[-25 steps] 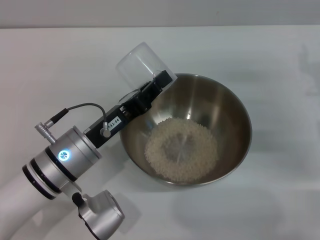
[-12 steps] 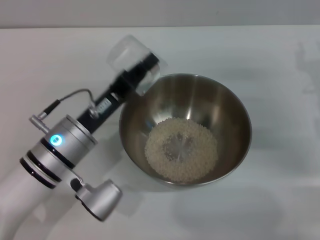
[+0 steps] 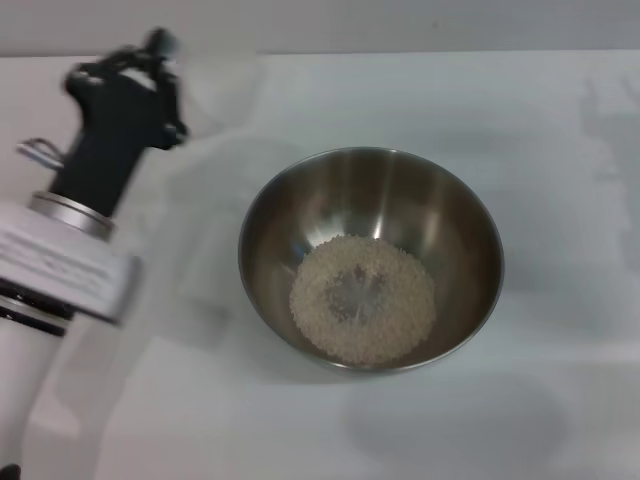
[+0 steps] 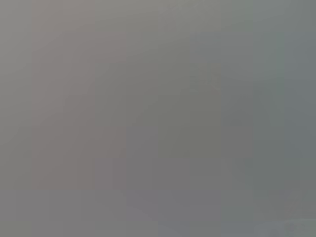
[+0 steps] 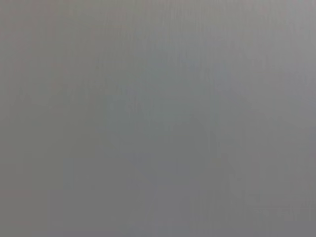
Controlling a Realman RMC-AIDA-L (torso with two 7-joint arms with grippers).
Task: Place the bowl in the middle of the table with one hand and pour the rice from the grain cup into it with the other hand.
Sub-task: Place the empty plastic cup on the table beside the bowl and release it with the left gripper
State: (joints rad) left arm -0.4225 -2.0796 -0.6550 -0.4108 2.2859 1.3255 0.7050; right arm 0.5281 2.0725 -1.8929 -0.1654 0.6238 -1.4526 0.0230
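The bowl (image 3: 455, 215), a wide steel bowl, stands on the white table (image 3: 560, 400) near the middle. A round heap of rice (image 3: 363, 298) lies in its bottom. My left gripper (image 3: 168, 88) is at the far left, well clear of the bowl's rim and blurred by motion. The grain cup (image 3: 215, 88) shows only as a faint translucent smear at the fingertips, and it looks held. No rice shows in it. The left and right wrist views show only plain grey. My right gripper is out of view.
The left arm (image 3: 60, 260) fills the left edge of the head view. The table's far edge (image 3: 400, 52) runs along the top, with a grey wall behind it.
The left gripper has swung with the cup away from over the bowl's far-left rim, out to the far left. The bowl and the rice have not moved.
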